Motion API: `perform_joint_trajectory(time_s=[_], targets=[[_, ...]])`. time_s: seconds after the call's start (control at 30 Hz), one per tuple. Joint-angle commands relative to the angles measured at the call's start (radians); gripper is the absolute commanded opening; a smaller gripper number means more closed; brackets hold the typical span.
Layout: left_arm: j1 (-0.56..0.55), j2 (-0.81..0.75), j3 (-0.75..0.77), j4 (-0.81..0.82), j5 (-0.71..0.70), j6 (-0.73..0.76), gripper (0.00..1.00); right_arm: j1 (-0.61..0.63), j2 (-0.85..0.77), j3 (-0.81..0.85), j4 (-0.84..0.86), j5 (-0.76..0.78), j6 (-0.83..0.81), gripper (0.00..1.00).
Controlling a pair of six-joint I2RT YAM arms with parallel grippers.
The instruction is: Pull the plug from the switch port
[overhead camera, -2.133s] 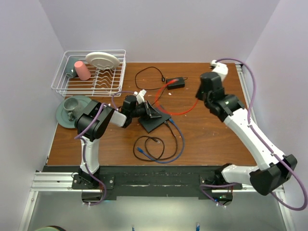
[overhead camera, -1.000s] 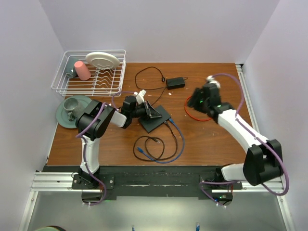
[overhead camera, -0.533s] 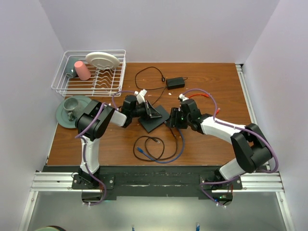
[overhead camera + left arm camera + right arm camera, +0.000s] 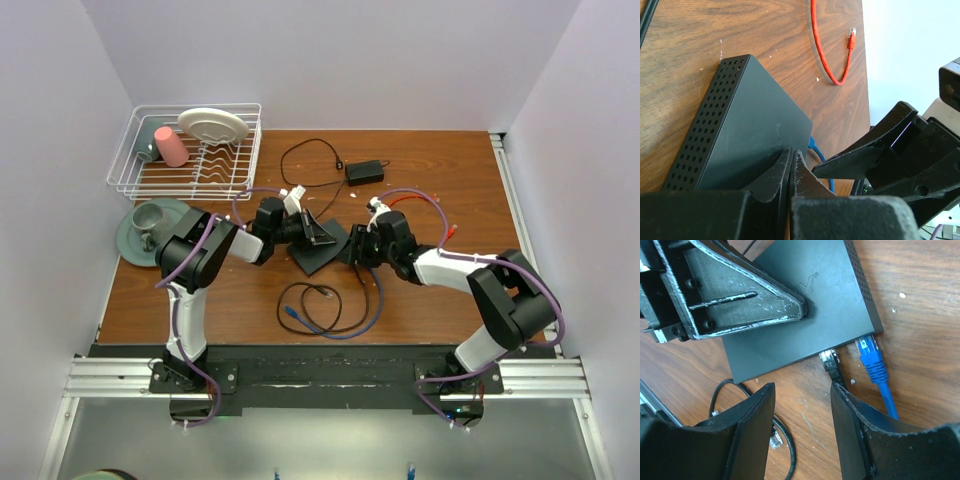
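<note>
While the left gripper (image 4: pixel 318 233) bears down on the top of the switch (image 4: pixel 316 258), its fingers (image 4: pixel 774 171) closed flat against each other with nothing between them, the right gripper (image 4: pixel 802 390) hovers just beside the switch's socket edge, its fingers spread apart and empty. The switch lies flat near the middle of the wooden table (image 4: pixel 470 170). Two plugs sit side by side in the switch's sockets: a blue plug (image 4: pixel 871 357) on a blue lead, and a black plug (image 4: pixel 830 361) with a metal collar. The black plug lies just beside one right finger, and the blue plug is a little farther along the switch's edge. The left arm's press looks meant to pin the switch so it will not slide when a plug is tugged. A red cable (image 4: pixel 827 55) lies beyond the switch, its end loose. Which plug is targeted cannot be told.
</note>
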Motion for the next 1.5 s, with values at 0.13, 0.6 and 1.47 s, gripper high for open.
perform_joint_trajectory(time_s=[0.13,0.6,1.47], targets=[[0.004,0.025,-0.043,-0.190,-0.072,0.091,0.00,-0.067,-0.030,-0.077,0.160,-0.052,0.033,0.51],[0.005,0.016,-0.041,-0.201,-0.074,0.097,0.00,-0.073,0.030,-0.068,0.217,-0.052,0.040,0.50],[0.005,0.028,-0.055,-0.195,-0.074,0.105,0.00,-0.171,0.234,-0.183,0.606,-0.184,0.273,0.39]])
